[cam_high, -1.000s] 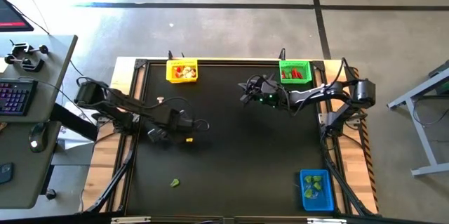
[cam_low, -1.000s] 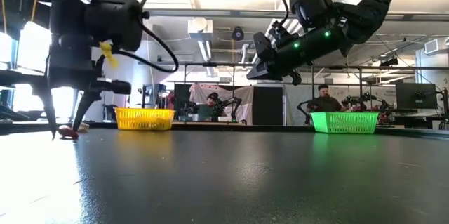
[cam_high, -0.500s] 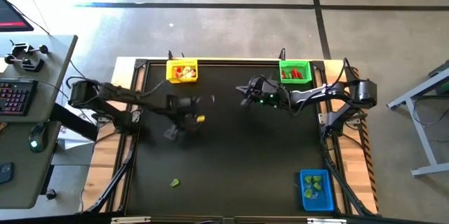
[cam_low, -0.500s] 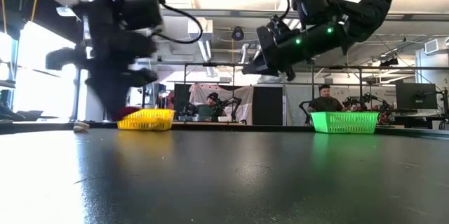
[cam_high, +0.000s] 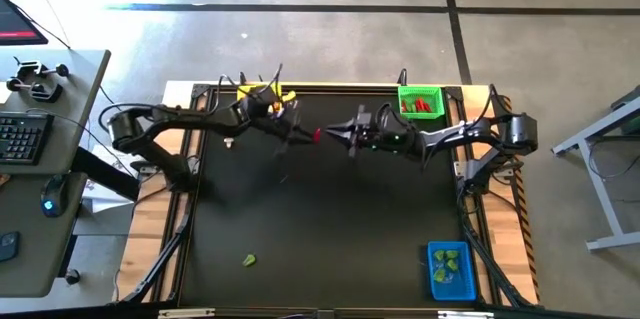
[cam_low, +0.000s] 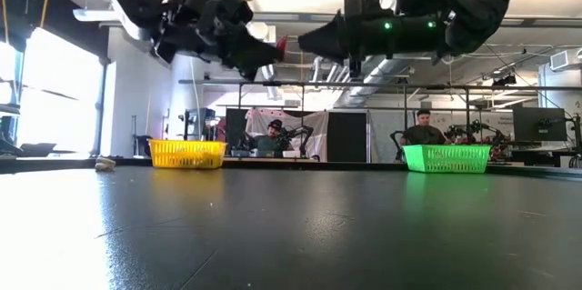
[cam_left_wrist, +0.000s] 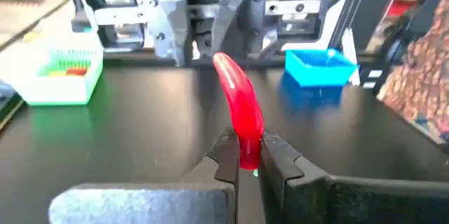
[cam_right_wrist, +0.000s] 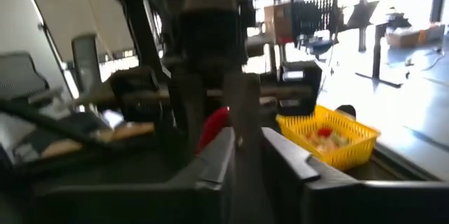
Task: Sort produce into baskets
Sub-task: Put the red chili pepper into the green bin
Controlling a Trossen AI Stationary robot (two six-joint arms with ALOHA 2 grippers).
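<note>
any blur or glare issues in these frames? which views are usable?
High view: sunlight washes out the floor at top left; the left gripper is slightly smeared. Low view: sharp, glossy table reflects the room light, bright window at left. Left wrist view: red chilli crisp between the fingers, background soft. Right wrist view: soft throughout, bright glare at right beyond the yellow basket.

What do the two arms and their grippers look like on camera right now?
Both arms are dark, jointed, with black cables looping along them. The left gripper has slim dark fingers and a yellow tag near the wrist. The right gripper tapers to a dark point, with small green lights on the housing behind it.
</note>
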